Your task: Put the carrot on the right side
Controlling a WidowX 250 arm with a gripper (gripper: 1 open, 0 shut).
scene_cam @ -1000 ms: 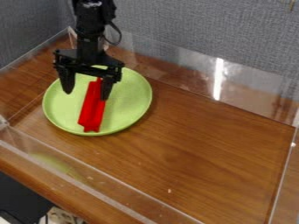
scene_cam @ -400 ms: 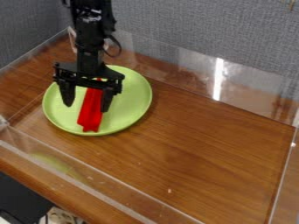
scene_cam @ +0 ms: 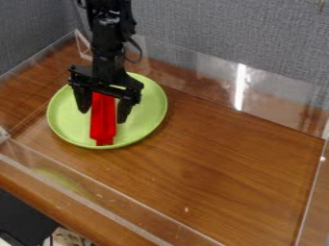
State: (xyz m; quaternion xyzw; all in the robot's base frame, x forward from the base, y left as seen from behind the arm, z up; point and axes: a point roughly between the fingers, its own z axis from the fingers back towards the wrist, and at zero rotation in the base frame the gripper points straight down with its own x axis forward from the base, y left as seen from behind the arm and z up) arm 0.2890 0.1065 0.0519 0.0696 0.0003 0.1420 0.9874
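Table point(scene_cam: 218, 183) walled in clear panels, right side bare. Plate point(scene_cam: 152, 123) at table's left. Gripper point(scene_cam: 103, 100) over plate, pointing down, jaws wide open astride carrot point(scene_cam: 103, 125), nothing held. Carrot lying on plate. Step: pre-grasp. Next: close on carrot, lift, carry right of plate.

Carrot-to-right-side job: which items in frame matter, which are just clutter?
Matters:
- carrot, lying on the plate
- gripper, open, fingers either side of the carrot

Clutter:
- green plate
- wooden table
- clear wall panels
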